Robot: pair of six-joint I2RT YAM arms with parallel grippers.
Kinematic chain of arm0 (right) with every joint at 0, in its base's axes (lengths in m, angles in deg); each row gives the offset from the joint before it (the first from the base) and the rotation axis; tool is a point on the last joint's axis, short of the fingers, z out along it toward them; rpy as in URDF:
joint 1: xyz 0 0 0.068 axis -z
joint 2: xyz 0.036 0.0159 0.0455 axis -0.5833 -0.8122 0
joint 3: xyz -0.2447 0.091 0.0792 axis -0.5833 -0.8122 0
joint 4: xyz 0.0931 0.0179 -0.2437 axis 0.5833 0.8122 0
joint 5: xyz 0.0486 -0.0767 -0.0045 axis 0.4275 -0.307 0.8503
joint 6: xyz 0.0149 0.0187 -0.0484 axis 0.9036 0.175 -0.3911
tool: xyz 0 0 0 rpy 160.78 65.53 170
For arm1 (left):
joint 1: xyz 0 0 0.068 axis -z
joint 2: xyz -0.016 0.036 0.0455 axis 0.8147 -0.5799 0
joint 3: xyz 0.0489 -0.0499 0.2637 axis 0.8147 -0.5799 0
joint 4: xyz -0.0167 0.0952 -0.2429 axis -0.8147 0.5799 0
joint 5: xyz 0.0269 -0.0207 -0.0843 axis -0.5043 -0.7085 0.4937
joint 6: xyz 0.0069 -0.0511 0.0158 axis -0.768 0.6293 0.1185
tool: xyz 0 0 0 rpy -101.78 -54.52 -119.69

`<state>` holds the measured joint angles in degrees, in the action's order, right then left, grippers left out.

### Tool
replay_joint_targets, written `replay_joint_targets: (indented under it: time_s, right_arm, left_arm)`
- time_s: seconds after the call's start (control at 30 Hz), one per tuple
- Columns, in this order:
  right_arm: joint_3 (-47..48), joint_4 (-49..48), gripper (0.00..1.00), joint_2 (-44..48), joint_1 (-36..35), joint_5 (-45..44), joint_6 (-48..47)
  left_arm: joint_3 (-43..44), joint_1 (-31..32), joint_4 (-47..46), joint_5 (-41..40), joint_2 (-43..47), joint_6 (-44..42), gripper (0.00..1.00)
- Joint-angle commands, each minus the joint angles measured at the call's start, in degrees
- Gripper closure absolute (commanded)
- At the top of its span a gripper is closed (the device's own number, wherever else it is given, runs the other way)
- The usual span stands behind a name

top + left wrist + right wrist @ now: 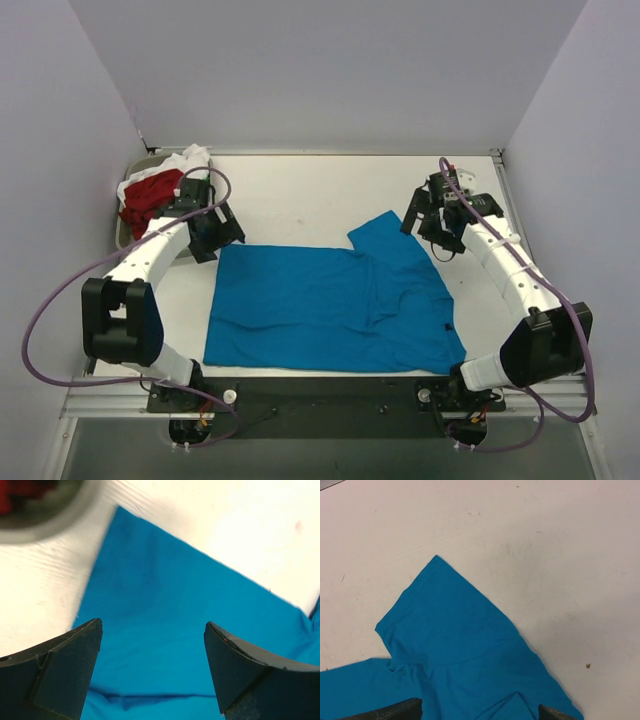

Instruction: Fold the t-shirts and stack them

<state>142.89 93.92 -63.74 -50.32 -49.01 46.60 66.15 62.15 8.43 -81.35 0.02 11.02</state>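
blue t-shirt (330, 310) flat | left tool (152, 627) released, over corner | right tool (479, 706) released, over sleeve

The blue t-shirt (320, 310) is soft matt cloth, the white table (300, 195) smooth, the blurred tray (50, 526) perhaps dull metal.

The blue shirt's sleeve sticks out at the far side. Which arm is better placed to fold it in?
Probably the right: the right gripper, open, hangs beside that sleeve. The left gripper, also open, is over the shirt's other far corner.
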Motion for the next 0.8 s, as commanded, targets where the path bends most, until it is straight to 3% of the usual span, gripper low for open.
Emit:
replay_joint_targets:
  time_s: [0.0,0.3,0.47,0.77]
  right_arm:
    - [-1.40,-1.28,0.00,2.61,0.39,1.73,-2.56]
    - [-3.08,-3.04,0.00,3.84,0.31,3.22,-3.00]
    - [-3.70,-3.57,0.00,4.02,0.39,3.58,-3.00]
    - [-4.66,-4.19,0.01,4.37,0.22,4.28,-3.35]
  left_arm:
    - [0.49,-5.83,-7.00,4.45,-3.73,-0.88,0.08]
    - [5.85,-5.67,-7.09,2.35,-12.52,0.53,0.16]
    - [8.40,-3.03,-5.69,-3.10,-16.22,1.23,0.22]
    - [10.24,-0.13,-2.35,-12.33,-19.83,4.31,0.24]
